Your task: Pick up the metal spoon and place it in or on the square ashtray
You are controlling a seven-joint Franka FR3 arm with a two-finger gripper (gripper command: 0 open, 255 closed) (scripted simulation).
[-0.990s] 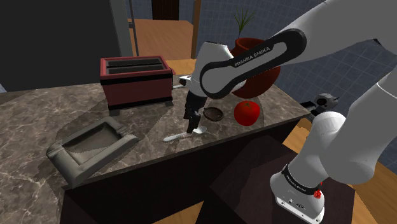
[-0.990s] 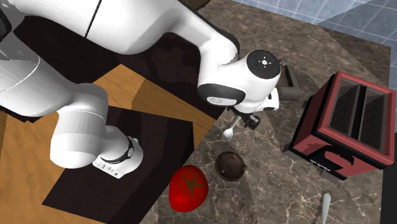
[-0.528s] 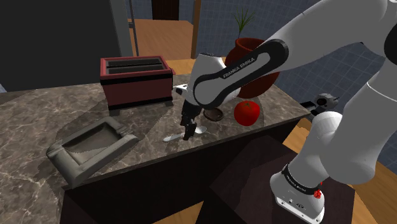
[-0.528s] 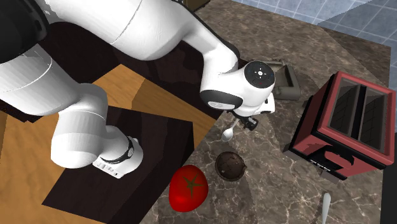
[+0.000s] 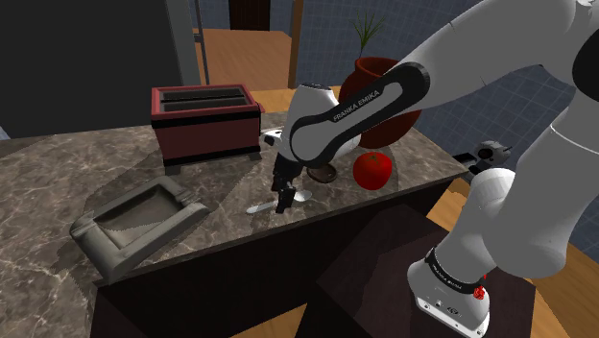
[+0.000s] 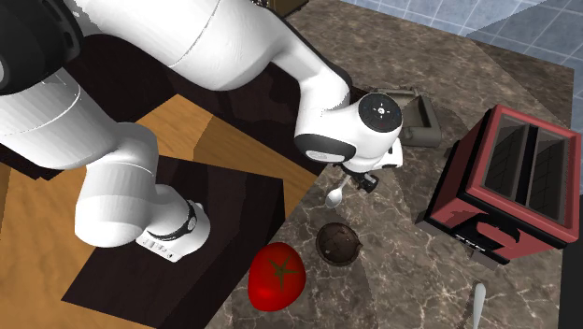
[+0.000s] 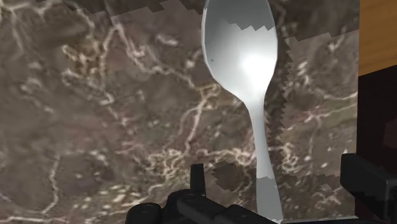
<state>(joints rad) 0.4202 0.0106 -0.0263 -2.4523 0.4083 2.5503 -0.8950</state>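
A shiny pale-grey spoon lies flat on the dark marble counter, near its front edge. My gripper is down over the spoon's handle. In the wrist view the spoon runs from its bowl back between my black fingers, which stand apart on either side of the handle without touching it; the gripper is open. The square grey ashtray sits toward the shoulder view's left, well apart from the spoon. In the second exterior view the spoon's bowl pokes out under the gripper, and the ashtray lies partly behind the arm.
A red toaster stands at the back of the counter. A tomato and a small dark round object lie just beyond the spoon, with a red plant pot behind them. Another white utensil lies past the toaster.
The gripper has come down and shifted a little toward the shoulder view's left, onto the spoon's handle. The spoon and the ashtray have not moved.
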